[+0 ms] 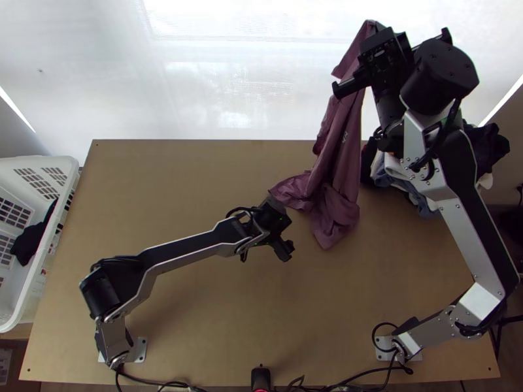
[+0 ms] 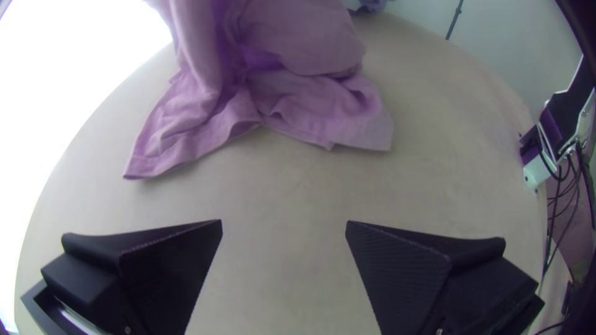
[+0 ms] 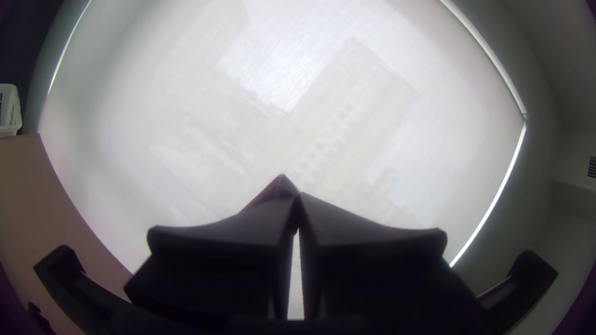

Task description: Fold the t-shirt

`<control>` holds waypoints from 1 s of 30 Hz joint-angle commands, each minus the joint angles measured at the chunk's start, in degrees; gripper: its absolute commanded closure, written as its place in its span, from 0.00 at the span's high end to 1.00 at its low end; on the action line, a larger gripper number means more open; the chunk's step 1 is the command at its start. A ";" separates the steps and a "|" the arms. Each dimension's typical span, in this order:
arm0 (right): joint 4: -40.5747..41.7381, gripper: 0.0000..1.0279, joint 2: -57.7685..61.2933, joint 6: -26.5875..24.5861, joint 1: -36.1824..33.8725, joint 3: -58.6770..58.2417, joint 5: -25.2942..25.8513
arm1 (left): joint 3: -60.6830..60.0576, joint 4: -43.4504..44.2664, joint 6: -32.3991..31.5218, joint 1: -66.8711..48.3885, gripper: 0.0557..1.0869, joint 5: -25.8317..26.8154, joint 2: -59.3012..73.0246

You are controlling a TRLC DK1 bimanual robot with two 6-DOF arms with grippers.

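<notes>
Upper right, right jaws pinch the shirt [image 1: 340, 153], likely soft and floppy; left jaws, spread, should grab a low corner [image 2: 149, 162].

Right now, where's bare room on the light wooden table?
Far left: between the white plastic basket and mauve t-shirt, beyond the silver-and-black left arm. Near middle: between both arms' bases. Crowded far right: the t-shirt hangs from the right gripper, beside piled dark and blue clothes.
</notes>
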 commanded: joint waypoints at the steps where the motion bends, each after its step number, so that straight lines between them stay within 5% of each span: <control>1: -0.23 0.03 -0.92 0.35 0.25 -2.23 0.04 | 16.61 -2.91 -0.27 -1.93 0.94 -0.21 14.83; 16: -0.05 0.03 -5.93 2.19 -0.63 -9.96 -0.05 | 47.20 -15.83 -1.85 -4.57 0.91 -1.18 33.55; 20: 0.30 0.03 -6.81 2.46 -1.07 -11.54 -0.05 | 47.37 -15.74 -0.54 -5.01 0.53 -0.83 33.91; 23: 0.39 0.03 -7.25 2.63 -1.42 -12.24 -0.05 | 47.37 -15.74 0.78 -5.10 0.41 1.11 33.55; 28: 0.56 0.03 -7.34 2.81 -2.12 -12.51 -0.05 | 47.46 -16.09 3.68 -5.10 0.03 3.22 31.97; 30: 0.56 0.03 -7.42 2.90 -2.21 -12.51 -0.05 | 47.46 -17.06 3.95 -4.66 0.03 3.22 31.36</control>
